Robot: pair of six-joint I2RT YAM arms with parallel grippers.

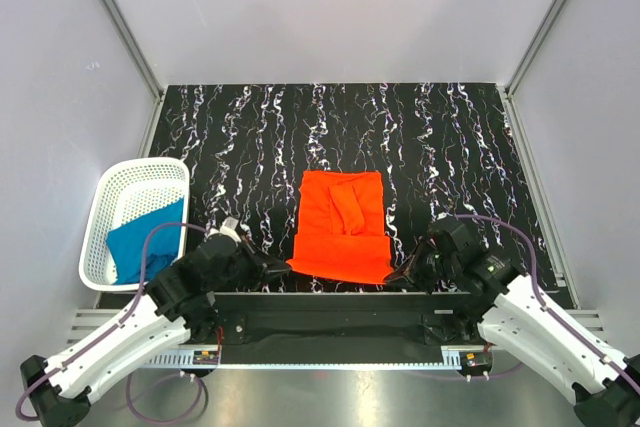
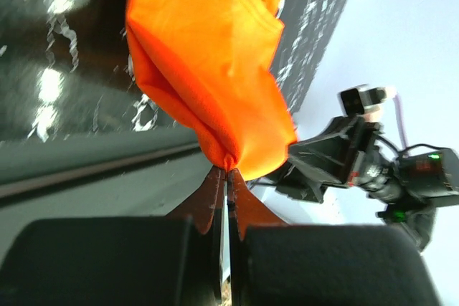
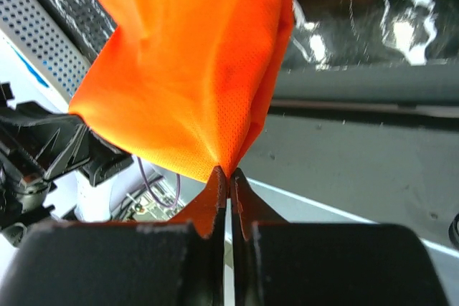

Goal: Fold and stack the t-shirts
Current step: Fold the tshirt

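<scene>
1. A white plastic mesh basket (image 1: 128, 179) stands at the left edge of the black, white-veined table top (image 1: 450, 147), well apart from the orange garment. A teal blue cloth t-shirt (image 1: 145, 243) lies bunched in the basket's near end.
2. A dark rail (image 1: 330, 303) runs along the table's near edge, between the two arm bases and just beside the orange hem.
3. The bright orange-red cloth t-shirt (image 1: 340, 225) lies folded into a rough rectangle in the middle of the table, toward the near side.
4. The left pincer (image 2: 227, 180) is clamped narrow on the shirt's near left corner. The cloth gathers to a point at its fingertips.
5. The right pincer (image 3: 228, 177) is pinched tight on the near right corner, and the fabric fans away from its tips.
6. Each wrist view shows the opposite arm beyond the cloth.
7. Both wrist views cut the orange shirt off at the top edge. How much cloth sits between the fingers cannot be made out. The basket wall and the left arm's cable partly hide the teal shirt.
</scene>
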